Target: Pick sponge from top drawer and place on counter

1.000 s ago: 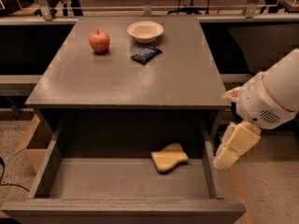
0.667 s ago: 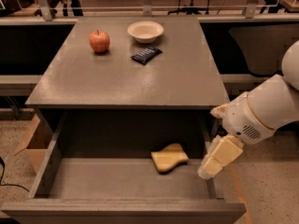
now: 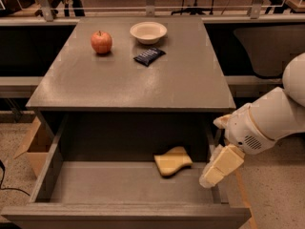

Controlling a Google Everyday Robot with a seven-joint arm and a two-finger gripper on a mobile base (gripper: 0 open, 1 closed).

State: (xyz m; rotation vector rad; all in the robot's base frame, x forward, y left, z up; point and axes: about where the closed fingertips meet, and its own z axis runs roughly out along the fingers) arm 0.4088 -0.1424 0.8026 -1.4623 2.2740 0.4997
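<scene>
The pale-yellow sponge (image 3: 172, 161) lies flat on the bottom of the open top drawer (image 3: 109, 187), right of its middle, near the back. The counter (image 3: 131, 75) is the grey-brown cabinet top above it. My gripper (image 3: 218, 168) hangs from the white arm at the right, over the drawer's right side wall, pointing down and left. It is a little to the right of the sponge and not touching it. It holds nothing.
On the counter stand a red apple (image 3: 101, 42), a white bowl (image 3: 148, 32) and a dark snack packet (image 3: 149, 56) at the back. A cardboard box (image 3: 33, 144) sits on the floor to the left of the cabinet. A railing runs behind.
My arm and gripper have moved left and down, from beside the cabinet's right edge to over the drawer's right wall, closer to the sponge. The sponge has not moved.
</scene>
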